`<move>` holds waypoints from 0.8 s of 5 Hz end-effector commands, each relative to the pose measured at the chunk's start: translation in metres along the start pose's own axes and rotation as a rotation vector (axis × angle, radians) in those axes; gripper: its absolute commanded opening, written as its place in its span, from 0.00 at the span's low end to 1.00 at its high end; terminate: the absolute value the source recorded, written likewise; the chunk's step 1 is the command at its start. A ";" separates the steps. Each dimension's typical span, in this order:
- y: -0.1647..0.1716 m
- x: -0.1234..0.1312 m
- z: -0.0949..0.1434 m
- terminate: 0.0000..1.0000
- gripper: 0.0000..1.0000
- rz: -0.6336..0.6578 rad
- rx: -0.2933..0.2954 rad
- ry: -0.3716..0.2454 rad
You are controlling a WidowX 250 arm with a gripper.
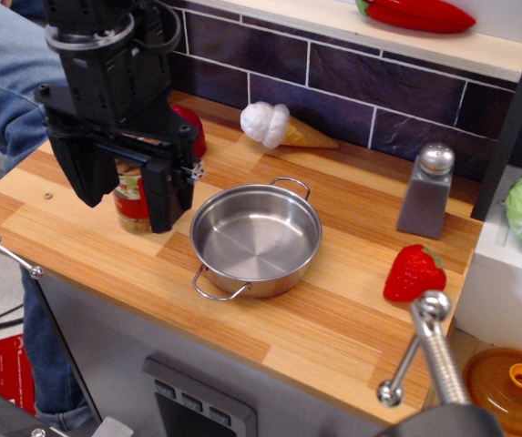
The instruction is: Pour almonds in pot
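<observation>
Clearly nothing is poured yet: the pot (255, 238) sits empty on the surface (333, 319), just right of the claw (126, 202). Spread wide, the claw's fingers straddle the jar of almonds (131, 193), apparently without clamping it; lifting and tipping remain.

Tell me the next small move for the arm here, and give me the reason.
Probably close the fingers on the almond jar and lift it. The gripper straddles the jar, which stands upright on the counter just left of the pot. The pot looks empty, so nothing is poured yet. Whether the fingers already pinch the jar is unclear.
</observation>
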State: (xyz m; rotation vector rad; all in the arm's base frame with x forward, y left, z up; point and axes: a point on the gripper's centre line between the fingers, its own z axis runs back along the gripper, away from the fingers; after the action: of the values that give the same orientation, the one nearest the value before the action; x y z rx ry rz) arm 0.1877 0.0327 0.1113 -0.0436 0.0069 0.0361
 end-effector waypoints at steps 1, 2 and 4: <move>0.000 0.000 0.000 0.00 1.00 0.000 0.000 0.000; -0.003 -0.007 -0.003 0.00 1.00 0.193 -0.084 -0.015; 0.080 0.026 0.051 0.00 1.00 0.669 -0.203 -0.152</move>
State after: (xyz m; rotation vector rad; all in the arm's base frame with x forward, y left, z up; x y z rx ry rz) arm 0.2142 0.1173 0.1518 -0.2785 -0.0864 0.7685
